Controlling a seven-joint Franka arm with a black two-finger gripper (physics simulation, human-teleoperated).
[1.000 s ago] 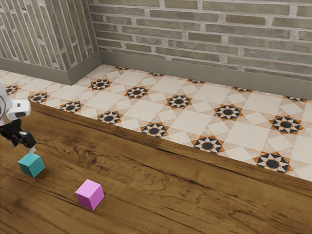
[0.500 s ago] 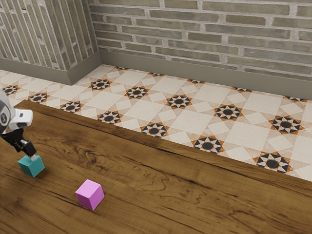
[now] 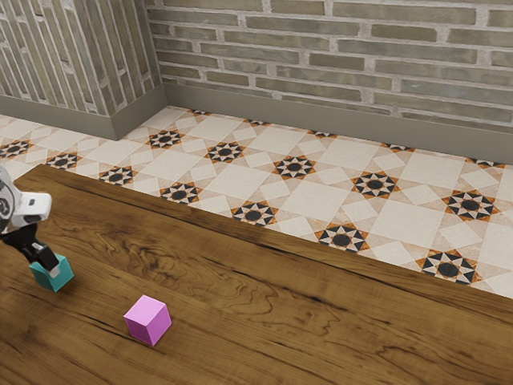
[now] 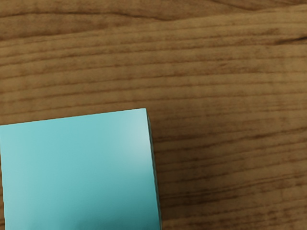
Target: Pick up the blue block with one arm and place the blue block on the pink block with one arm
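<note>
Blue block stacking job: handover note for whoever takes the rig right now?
Hand: low at the top of the blue block; open or shut, cannot tell.
Blue block: on the wooden table, by the exterior view's left edge, not lifted.
Pink block: on the table, apart from the blue one, toward the exterior view's right; nothing on it.
Done: approach to the blue block.
Left: confirm grasp, lift, carry over, set it on the pink block.

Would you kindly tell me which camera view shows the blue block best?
The wrist view: the blue block sits large under the hand, its top face and an edge plain against the wooden table. The exterior view shows it small near that view's left edge, partly covered by the gripper, with the pink block nearby.
</note>
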